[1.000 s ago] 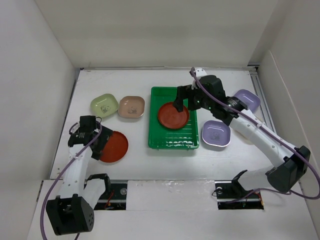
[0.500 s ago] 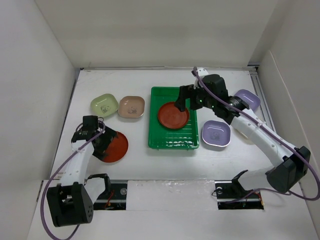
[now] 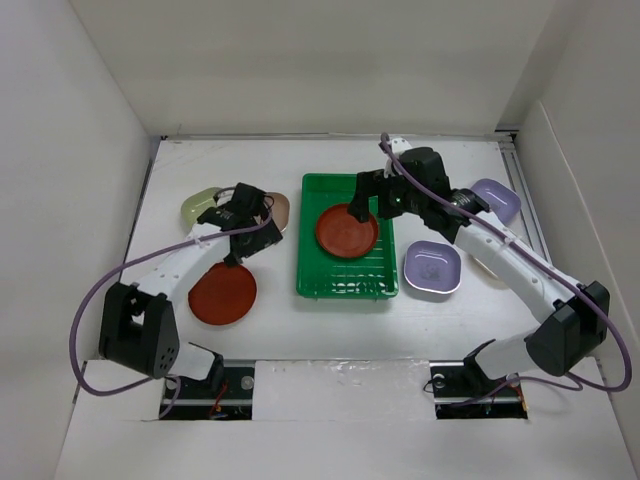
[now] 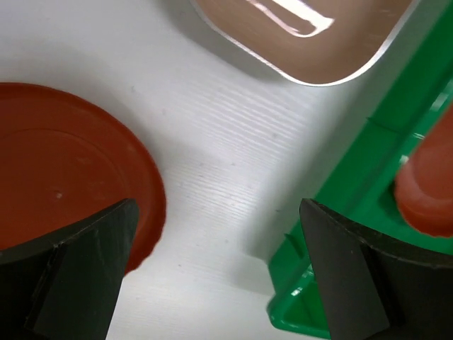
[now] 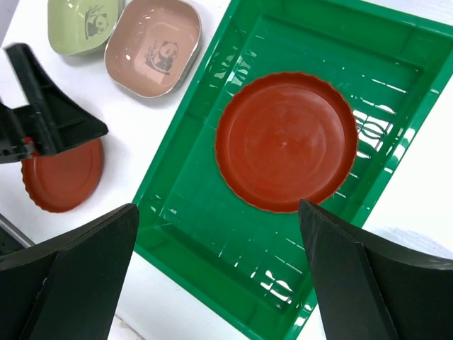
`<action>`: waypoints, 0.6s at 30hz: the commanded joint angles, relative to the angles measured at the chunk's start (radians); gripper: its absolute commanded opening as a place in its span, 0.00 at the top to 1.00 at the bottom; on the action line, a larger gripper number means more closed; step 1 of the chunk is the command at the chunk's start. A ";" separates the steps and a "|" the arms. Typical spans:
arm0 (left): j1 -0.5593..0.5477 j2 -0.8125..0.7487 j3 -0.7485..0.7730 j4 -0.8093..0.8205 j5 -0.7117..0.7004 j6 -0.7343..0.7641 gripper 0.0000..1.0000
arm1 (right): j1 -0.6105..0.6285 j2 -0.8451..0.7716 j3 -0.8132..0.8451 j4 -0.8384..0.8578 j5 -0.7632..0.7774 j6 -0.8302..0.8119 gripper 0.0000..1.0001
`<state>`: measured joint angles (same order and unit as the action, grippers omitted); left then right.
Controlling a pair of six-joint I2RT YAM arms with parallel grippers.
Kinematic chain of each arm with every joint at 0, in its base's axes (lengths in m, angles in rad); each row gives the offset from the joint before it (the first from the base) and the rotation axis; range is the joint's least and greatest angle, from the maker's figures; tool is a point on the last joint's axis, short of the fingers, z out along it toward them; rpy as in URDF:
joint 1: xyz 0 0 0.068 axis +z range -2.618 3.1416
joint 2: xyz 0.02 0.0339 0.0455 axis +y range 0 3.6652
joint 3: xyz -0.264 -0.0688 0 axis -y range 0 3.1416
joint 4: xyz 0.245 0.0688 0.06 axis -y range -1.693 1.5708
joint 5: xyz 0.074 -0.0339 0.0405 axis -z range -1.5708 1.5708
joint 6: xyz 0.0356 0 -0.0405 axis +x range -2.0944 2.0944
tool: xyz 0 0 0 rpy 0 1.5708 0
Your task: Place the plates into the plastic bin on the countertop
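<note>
left end effector [image 4: 217, 212] wide open, holding nothing, over bare tabletop [image 4: 212, 170] between the loose red plate [image 3: 223, 294] and the green bin [image 3: 345, 282]. right end effector [image 5: 218, 207] also wide open and empty, above the bin. other red plate [image 3: 347, 231] lies flat in the bin's far half. pink dish [image 5: 153, 57] and pale green dish [image 5: 85, 25] are far-left. near lavender dish [image 3: 432, 268] is just right of the bin, far lavender dish [image 3: 495, 198] by the right edge.

Saw shiny green plastic on the bin [image 5: 205, 234], with white glare along the ribbed floor. Found the red-brown plate [image 5: 285, 140] inside it duller, smooth, only softly reflecting. Noticed a glossy, glazed-looking surface on the pink-tan dish [image 5: 153, 57] and the pale green dish [image 5: 83, 28]. Observed a matt white worktop [image 4: 212, 177] with fine line texture.
</note>
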<state>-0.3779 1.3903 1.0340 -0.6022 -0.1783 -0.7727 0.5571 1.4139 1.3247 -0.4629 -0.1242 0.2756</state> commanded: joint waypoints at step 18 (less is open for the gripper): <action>0.008 0.137 -0.247 0.208 -0.038 -0.073 0.57 | 0.021 -0.029 0.044 0.023 0.009 0.004 0.00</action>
<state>-0.3710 1.5127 0.8169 -0.4587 -0.2329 -0.8066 0.5610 1.4139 1.3270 -0.4637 -0.1234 0.2775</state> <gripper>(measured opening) 0.454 0.999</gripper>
